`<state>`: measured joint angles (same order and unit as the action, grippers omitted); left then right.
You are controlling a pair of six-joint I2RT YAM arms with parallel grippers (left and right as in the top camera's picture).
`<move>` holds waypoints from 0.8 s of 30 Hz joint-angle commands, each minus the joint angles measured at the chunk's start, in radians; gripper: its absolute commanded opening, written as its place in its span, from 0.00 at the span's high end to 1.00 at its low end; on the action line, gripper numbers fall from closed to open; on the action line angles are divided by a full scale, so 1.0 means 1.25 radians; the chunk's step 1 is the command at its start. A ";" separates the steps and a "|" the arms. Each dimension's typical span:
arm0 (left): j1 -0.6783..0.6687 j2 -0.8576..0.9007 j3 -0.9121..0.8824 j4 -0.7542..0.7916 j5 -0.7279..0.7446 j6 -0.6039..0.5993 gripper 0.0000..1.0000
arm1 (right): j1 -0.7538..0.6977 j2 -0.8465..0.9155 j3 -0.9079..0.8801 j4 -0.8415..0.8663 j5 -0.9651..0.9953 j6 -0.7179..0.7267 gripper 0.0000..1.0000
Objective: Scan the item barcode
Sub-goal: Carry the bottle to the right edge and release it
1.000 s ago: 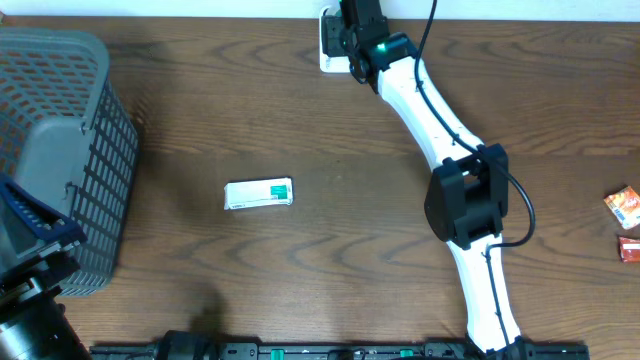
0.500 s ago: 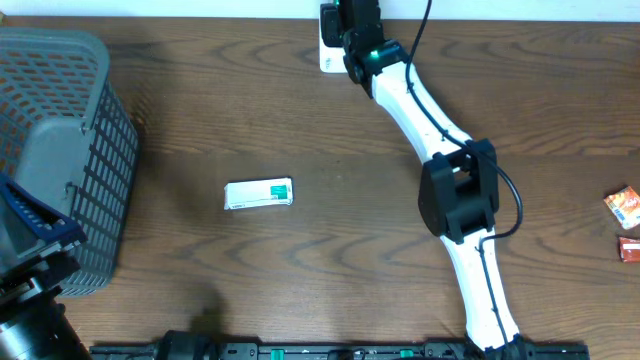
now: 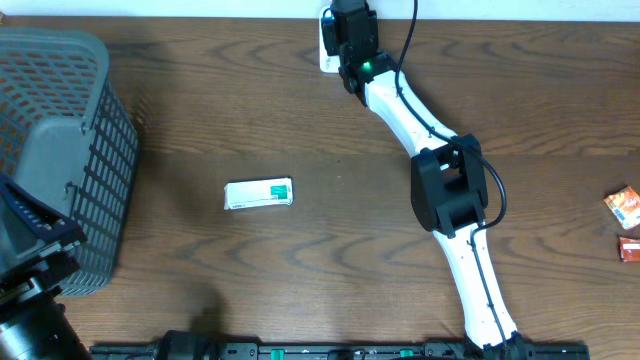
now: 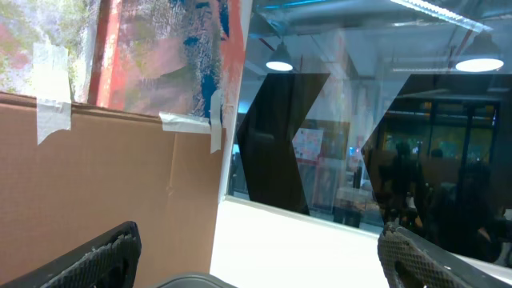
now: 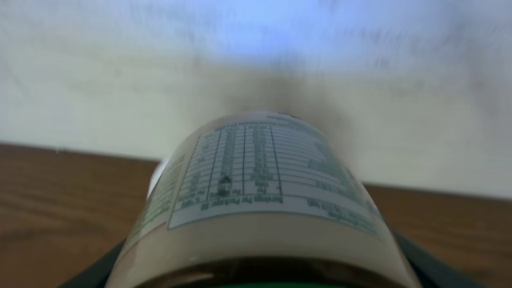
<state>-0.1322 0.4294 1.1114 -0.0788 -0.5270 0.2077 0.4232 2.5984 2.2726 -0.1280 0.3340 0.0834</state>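
The item is a bottle (image 5: 260, 192) with a pale printed label and a green cap at its near end. My right gripper (image 5: 256, 272) is shut on it, a dark jaw showing at each lower side. The label's printed table faces the camera, and I see no barcode on this side. From overhead, the right gripper (image 3: 350, 30) reaches to the table's far edge, over a white object (image 3: 326, 58); the bottle itself is hidden there. My left gripper (image 4: 260, 260) is open and holds nothing. It points off the table toward a cardboard panel and a window.
A grey mesh basket (image 3: 60, 150) stands at the left edge. A small white and green box (image 3: 258, 194) lies left of the table's middle. Two red packets (image 3: 622, 205) lie at the right edge. The white right arm (image 3: 450, 190) crosses the table's right half.
The right gripper with the bottle has shifted a little left along the far edge, and the arm's elbow has followed to the left. The left arm has not moved.
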 commanded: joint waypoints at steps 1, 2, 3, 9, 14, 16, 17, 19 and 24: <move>0.004 -0.002 0.009 0.003 -0.007 0.007 0.05 | 0.009 0.005 0.015 0.020 0.028 -0.032 0.61; 0.004 -0.002 0.009 0.002 -0.007 0.007 0.05 | 0.009 0.005 0.015 0.023 0.028 -0.033 0.61; 0.004 -0.002 0.009 0.003 -0.007 0.007 0.05 | 0.009 0.005 0.015 0.030 0.028 -0.039 0.61; 0.004 -0.002 0.009 0.002 -0.007 0.007 0.05 | 0.011 0.013 0.015 0.054 0.028 -0.044 0.61; 0.004 -0.002 0.009 0.003 -0.007 0.007 0.05 | 0.019 0.010 0.015 0.042 0.072 -0.045 0.62; 0.004 -0.002 0.009 0.003 -0.007 0.007 0.05 | 0.026 -0.003 0.015 0.025 0.091 -0.060 0.62; 0.004 -0.002 0.009 0.003 -0.007 0.007 0.05 | 0.031 -0.013 0.015 0.009 0.091 -0.069 0.62; 0.004 -0.002 0.009 0.003 -0.007 0.007 0.05 | 0.037 -0.041 0.015 -0.025 0.092 -0.079 0.63; 0.004 -0.002 0.009 0.003 -0.007 0.007 0.05 | 0.041 -0.159 0.015 -0.178 0.106 -0.078 0.64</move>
<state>-0.1322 0.4294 1.1114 -0.0795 -0.5270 0.2077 0.4652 2.5740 2.2707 -0.3092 0.4248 0.0021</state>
